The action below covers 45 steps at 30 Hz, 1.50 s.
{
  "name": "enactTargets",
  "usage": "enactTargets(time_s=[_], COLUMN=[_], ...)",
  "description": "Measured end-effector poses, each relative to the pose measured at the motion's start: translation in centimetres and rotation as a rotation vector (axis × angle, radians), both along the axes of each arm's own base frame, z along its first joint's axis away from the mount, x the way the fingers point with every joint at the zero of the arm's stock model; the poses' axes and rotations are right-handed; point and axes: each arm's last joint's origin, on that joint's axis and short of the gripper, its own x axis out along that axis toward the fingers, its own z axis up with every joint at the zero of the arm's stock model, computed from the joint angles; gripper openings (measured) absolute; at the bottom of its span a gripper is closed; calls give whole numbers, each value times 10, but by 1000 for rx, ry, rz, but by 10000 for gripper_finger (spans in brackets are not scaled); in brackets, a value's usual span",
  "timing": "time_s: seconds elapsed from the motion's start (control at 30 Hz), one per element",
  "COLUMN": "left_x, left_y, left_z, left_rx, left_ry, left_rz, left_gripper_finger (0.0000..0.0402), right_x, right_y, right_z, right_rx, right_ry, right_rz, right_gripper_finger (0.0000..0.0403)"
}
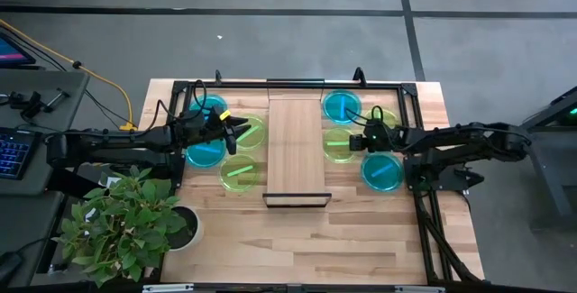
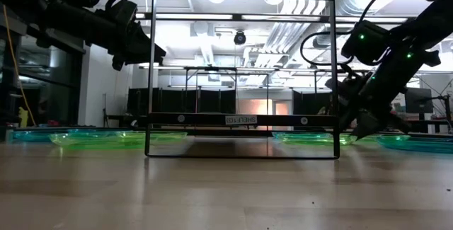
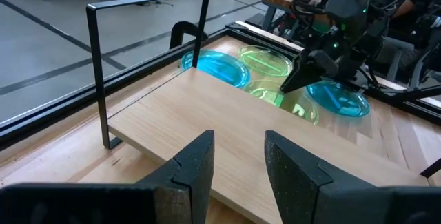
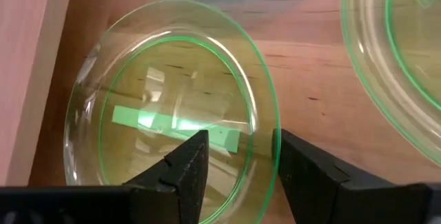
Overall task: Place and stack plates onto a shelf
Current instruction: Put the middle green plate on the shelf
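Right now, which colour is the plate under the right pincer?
Yellow-green: the plate under the right pincer has a green rim and stripe, clearest in the right wrist view.

wooden table (image 1: 361, 239) carries shelf (image 1: 296, 153), plates (image 1: 239, 173), plant (image 1: 126, 221).

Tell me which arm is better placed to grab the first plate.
Right. Its open tool straddles the rim of a yellow-green plate beside the shelf; the left tool hovers open, facing the shelf.

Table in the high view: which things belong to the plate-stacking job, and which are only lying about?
Job: shelf; cyan plates; green plates; left gripper; right gripper.

Lying about: potted plant; keyboard; yellow cable.
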Motion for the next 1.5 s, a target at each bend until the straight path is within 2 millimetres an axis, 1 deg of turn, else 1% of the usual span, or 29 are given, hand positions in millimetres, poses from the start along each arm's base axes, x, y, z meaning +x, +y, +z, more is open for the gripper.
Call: enactTargets(time_s=[0.1, 0.13, 0.23, 0.27, 0.37, 0.43, 0.5, 0.6, 0.9, 1.27, 1.4, 1.5], left_x=[0, 0, 0, 0, 0, 0, 0, 0, 0, 0, 0, 0], left_y=[0, 0, 0, 0, 0, 0, 0, 0, 0, 0, 0, 0], left_z=[0, 0, 0, 0, 0, 0, 0, 0, 0, 0, 0, 0], left_rx=[0, 0, 0, 0, 0, 1, 6, 7, 7, 7, 7, 7], left_ry=[0, 0, 0, 0, 1, 1, 4, 4, 4, 4, 3, 3], left_rz=[0, 0, 0, 0, 0, 0, -1, -2, -2, -2, -2, -2], left_gripper_finger=[118, 118, 118, 118, 118, 118, 118, 118, 118, 118, 118, 118], right_x=[0, -1, -2, -2, -2, -3, -3, -9, -27, -42, -45, -44], right_y=[0, 0, 0, 0, -1, -1, -2, -3, -3, -5, -5, -3], right_z=[-1, -1, -2, -2, -2, -1, 1, 6, 25, 49, 47, 44], right_rx=[-7, -14, -37, -41, -44, -54, -63, -72, -108, -231, -204, -167], right_ry=[9, 17, 41, 43, 48, 47, 37, 40, 7, -102, -84, -69], right_rz=[-3, 6, 22, 21, 21, 33, 41, 44, 8, -57, -68, -47], right_gripper_finger=[122, 103, 26, 14, 15, 5, 4, 1, 0, 0, 0, 0])
